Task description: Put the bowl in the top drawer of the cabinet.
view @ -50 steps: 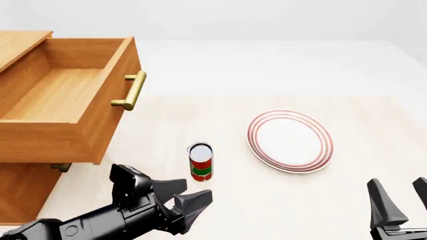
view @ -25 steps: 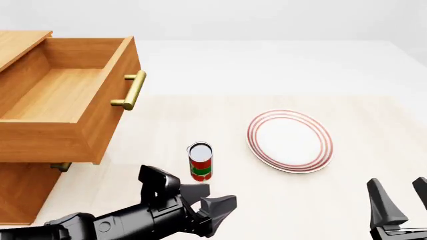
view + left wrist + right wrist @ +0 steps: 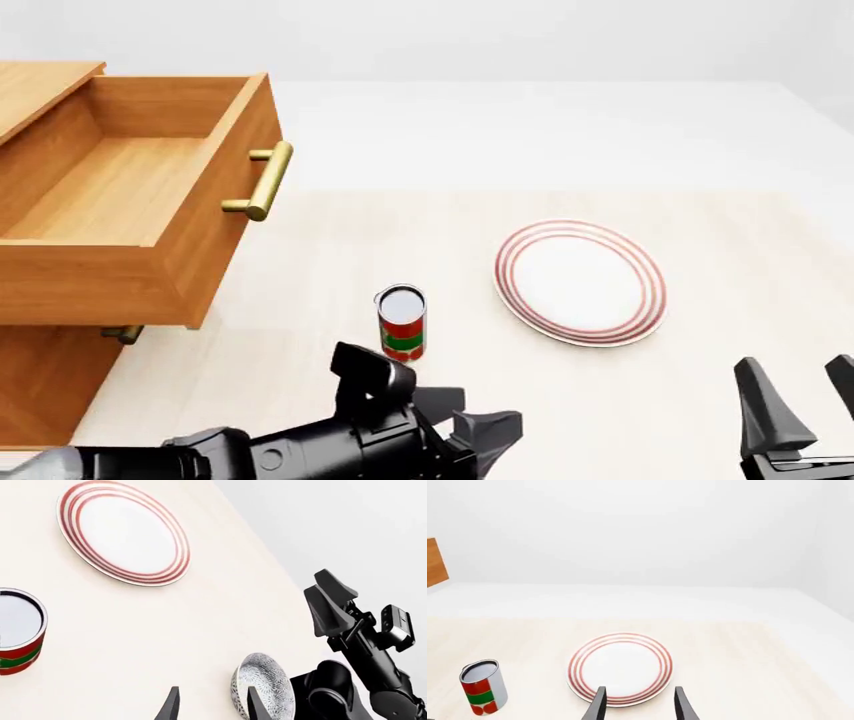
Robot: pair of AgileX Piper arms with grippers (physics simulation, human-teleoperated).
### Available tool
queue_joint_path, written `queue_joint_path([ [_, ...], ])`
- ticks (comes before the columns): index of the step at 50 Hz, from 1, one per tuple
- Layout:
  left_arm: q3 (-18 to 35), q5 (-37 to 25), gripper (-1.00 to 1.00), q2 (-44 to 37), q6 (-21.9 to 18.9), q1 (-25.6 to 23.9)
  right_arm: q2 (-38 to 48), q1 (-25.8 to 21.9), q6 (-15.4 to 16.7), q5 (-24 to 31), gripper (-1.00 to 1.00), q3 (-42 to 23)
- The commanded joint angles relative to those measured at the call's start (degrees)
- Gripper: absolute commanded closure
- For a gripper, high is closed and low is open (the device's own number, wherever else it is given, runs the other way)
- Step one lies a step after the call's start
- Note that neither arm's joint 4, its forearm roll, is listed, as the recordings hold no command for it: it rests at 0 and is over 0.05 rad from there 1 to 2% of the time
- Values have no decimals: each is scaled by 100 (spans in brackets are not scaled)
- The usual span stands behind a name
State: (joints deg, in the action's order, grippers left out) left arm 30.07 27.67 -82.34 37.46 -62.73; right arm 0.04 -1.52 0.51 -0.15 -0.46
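Observation:
The grey-blue patterned bowl [image 3: 263,692] shows only in the left wrist view, just beyond my left gripper [image 3: 212,707], whose fingers are apart and empty. The bowl lies close to the right arm's base [image 3: 333,692]. It is out of the front view. There my left gripper [image 3: 478,415] reaches rightward along the near table edge. The cabinet [image 3: 40,380] stands at the left with its top drawer [image 3: 107,190] pulled out and nothing in it. My right gripper [image 3: 801,395] stands open and empty at the near right corner.
A red-and-green can [image 3: 400,322] stands upright just beyond the left arm. A white plate with red rings [image 3: 581,282] lies right of the can, ahead of the right gripper [image 3: 639,705]. The drawer's brass handle [image 3: 260,180] juts toward the table's middle.
My left arm has swept rightward along the near edge, past the can. Its gripper stays open. The right arm, can, plate and drawer have not moved.

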Motion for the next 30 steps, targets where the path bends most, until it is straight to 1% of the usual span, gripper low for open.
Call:
queue_joint_path([
  [1, 216, 93, -100, -346, 293, -235, 0, 0, 0, 0, -100, 0],
  [2, 236, 90, -100, -364, 291, -237, 0, 0, -1, 0, -100, 0],
  [6, 272, 155, -100, -520, 521, -315, 0, -2, 0, 0, -100, 0],
  [17, 347, 389, -100, -916, 836, -526, 0, -1, 0, 0, -100, 0],
  [20, 358, 486, -100, -1057, 1001, -574, 0, 0, -1, 1, -100, 0],
  [30, 361, 618, -100, -1294, 1131, -643, 0, -1, -1, -1, -100, 0],
])
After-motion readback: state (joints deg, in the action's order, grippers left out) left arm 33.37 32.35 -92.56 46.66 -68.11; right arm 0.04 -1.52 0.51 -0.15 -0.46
